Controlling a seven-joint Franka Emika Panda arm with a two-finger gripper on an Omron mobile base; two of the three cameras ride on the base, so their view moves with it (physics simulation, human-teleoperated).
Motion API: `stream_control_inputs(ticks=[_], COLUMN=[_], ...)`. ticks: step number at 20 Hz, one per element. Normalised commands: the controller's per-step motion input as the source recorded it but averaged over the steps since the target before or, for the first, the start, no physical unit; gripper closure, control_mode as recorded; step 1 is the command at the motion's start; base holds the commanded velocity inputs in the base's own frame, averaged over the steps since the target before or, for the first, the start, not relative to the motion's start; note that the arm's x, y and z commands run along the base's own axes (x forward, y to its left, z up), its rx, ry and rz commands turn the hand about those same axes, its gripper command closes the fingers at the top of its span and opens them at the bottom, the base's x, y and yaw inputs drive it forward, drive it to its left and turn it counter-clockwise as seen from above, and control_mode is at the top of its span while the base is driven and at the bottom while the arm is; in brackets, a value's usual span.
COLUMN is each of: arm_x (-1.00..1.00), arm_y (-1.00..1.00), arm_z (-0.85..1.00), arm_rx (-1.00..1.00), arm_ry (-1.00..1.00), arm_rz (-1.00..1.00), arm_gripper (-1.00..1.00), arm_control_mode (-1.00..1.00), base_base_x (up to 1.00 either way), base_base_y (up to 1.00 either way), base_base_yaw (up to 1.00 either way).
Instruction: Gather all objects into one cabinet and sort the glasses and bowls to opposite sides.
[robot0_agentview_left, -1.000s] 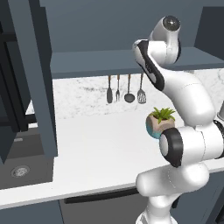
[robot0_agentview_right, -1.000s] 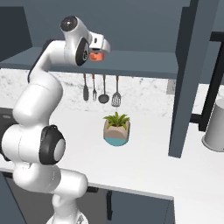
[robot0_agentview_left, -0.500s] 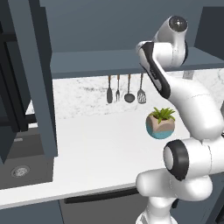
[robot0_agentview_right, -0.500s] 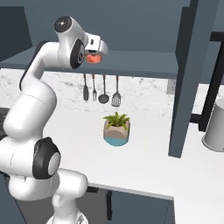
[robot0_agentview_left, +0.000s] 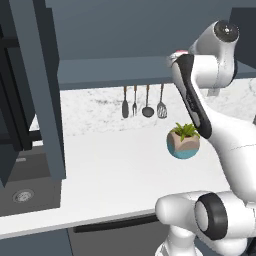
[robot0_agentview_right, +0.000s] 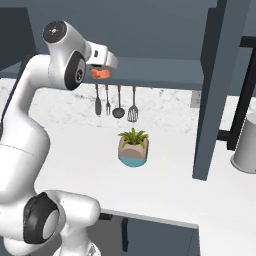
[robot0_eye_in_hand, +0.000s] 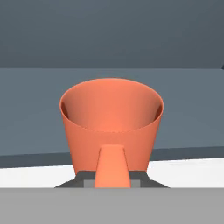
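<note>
An orange cup (robot0_eye_in_hand: 111, 122) with a side handle (robot0_eye_in_hand: 111, 168) sits upright in my gripper (robot0_eye_in_hand: 112, 183), which is shut on it at the handle side. From the right base view the cup (robot0_agentview_right: 102, 74) hangs under the hand (robot0_agentview_right: 102, 56), high above the counter and just in front of the lower edge of the dark slate-blue cabinet (robot0_agentview_right: 165, 65). In the left base view my own arm hides the cup; the cabinet (robot0_agentview_left: 120, 70) spans the back. The fingertips are mostly hidden under the cup.
A potted plant (robot0_agentview_right: 133, 148) stands on the white counter (robot0_agentview_right: 170, 185), with several utensils (robot0_agentview_right: 115, 102) hanging on the wall behind. An open cabinet door (robot0_agentview_right: 220, 85) hangs at the right beside a grey canister (robot0_agentview_right: 245, 142). Another door (robot0_agentview_left: 42, 90) and a sink (robot0_agentview_left: 22, 195) lie left.
The hand with the orange cup has drifted slightly left and down in the right base view. The upper arm has swung outward. The grip is unchanged.
</note>
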Motion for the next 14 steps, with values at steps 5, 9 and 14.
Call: stream_control_inputs(ticks=[5, 9, 14], arm_x=[-1.00, -1.00, -0.84], arm_y=[-0.06, -0.05, 0.00], arm_z=[0.13, 0.17, 0.21], arm_rx=[0.00, 0.00, 0.00], arm_ry=[-0.14, -0.12, -0.03], arm_rz=[0.00, 0.00, 0.00], arm_gripper=[1.00, 1.00, 1.00], arm_control_mode=[-1.00, -1.00, -1.00], base_base_x=[0.00, 0.00, 0.00], base_base_y=[0.00, 0.00, 0.00], base_base_yaw=[0.00, 0.00, 0.00])
